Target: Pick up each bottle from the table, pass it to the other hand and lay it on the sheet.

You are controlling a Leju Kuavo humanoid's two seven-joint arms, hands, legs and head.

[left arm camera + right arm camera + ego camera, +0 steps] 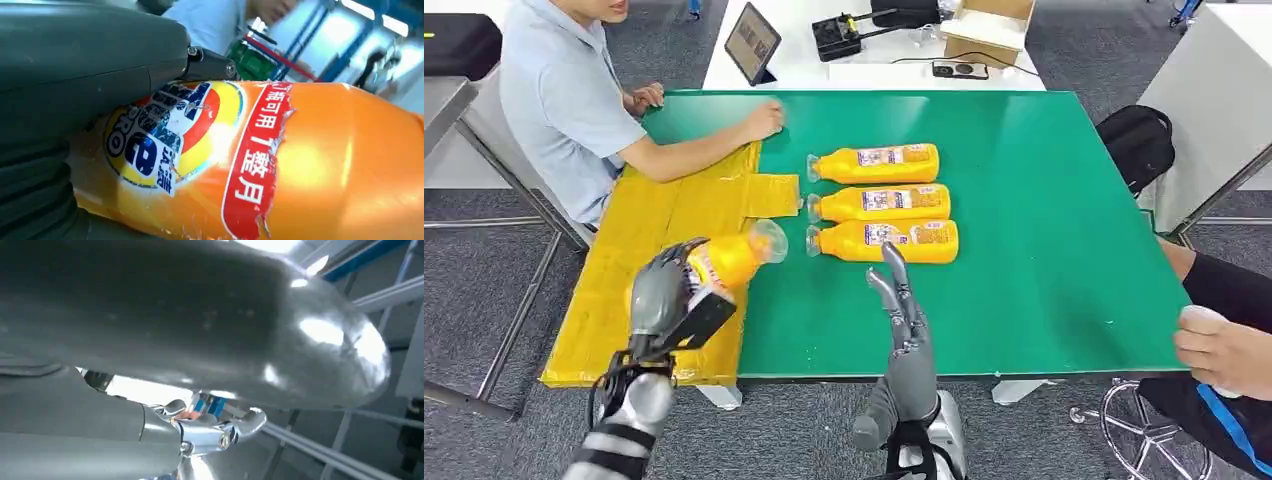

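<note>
Orange plastic bottle with a clear cap [729, 258] sits gripped in the left hand [664, 292], held above the yellow sheet [664, 215] at the green bench's [1044, 200] left side. Three more orange bottles [879, 203] lie in a row on the bench. The right hand [902, 300] hovers near them, fingers straight and apart, holding nothing.

One orange bottle [729, 258] is held tilted above the yellow sheet [649, 240]; three more [879, 203] are laid side by side on the green table [1044, 230].
</note>
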